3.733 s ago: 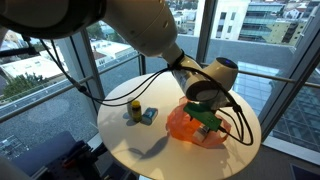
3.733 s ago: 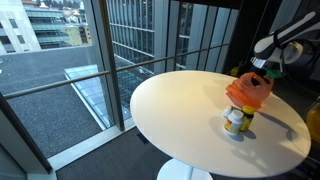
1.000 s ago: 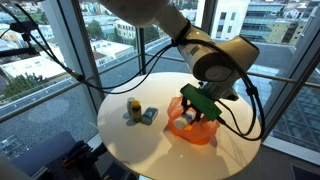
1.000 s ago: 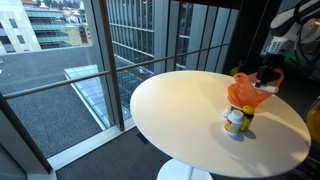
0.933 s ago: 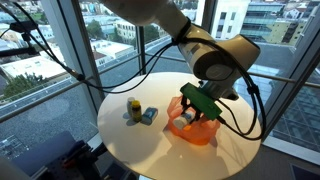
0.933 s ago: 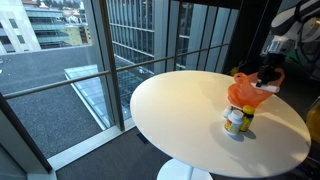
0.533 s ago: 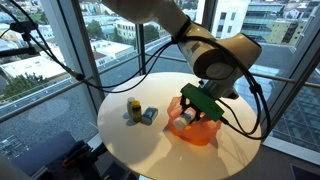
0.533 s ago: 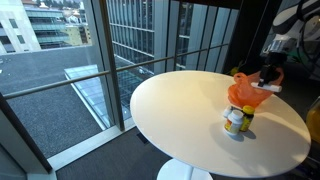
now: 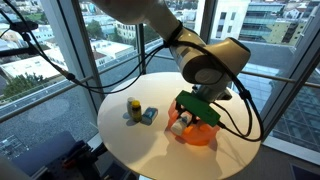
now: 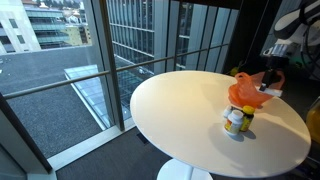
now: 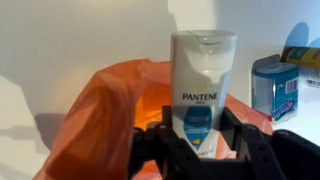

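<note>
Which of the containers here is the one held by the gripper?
The white Pantene bottle, nearly level, clamped in the gripper over the orange bag. The yellow bottle and blue box stand side by side on the table.

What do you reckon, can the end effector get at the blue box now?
Probably not: the end effector is shut on the Pantene bottle over the orange bag. The tabletop toward the blue box looks unobstructed.

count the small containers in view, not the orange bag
4: a white Pantene bottle clamped in the gripper by the orange bag; a yellow bottle, another white bottle and a blue box side by side on the table. The bag could hide more.
</note>
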Controlling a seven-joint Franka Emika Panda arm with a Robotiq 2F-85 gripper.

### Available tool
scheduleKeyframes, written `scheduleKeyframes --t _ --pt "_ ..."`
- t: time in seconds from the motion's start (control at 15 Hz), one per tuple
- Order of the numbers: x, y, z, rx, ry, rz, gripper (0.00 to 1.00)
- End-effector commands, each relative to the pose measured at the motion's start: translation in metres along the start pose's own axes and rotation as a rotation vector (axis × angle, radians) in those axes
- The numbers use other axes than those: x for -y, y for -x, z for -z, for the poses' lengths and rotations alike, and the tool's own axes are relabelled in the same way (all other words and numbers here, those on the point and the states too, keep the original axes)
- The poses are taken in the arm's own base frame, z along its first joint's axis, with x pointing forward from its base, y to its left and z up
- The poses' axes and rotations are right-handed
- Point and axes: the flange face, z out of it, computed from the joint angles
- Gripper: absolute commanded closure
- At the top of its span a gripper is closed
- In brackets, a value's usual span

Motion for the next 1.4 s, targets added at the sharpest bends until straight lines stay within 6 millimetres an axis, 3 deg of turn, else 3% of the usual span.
scheduleKeyframes --t 0.0,0.27,0.53,1.33 --pt "0.020 0.017 0.015 -0.018 0.025 0.065 0.75" --pt "0.040 0.028 0.020 -0.026 0.043 0.117 0.75" --pt "0.056 0.037 0.013 -0.053 0.086 0.177 0.75" --pt "0.047 0.067 -0.072 -0.115 0.258 0.298 0.75"
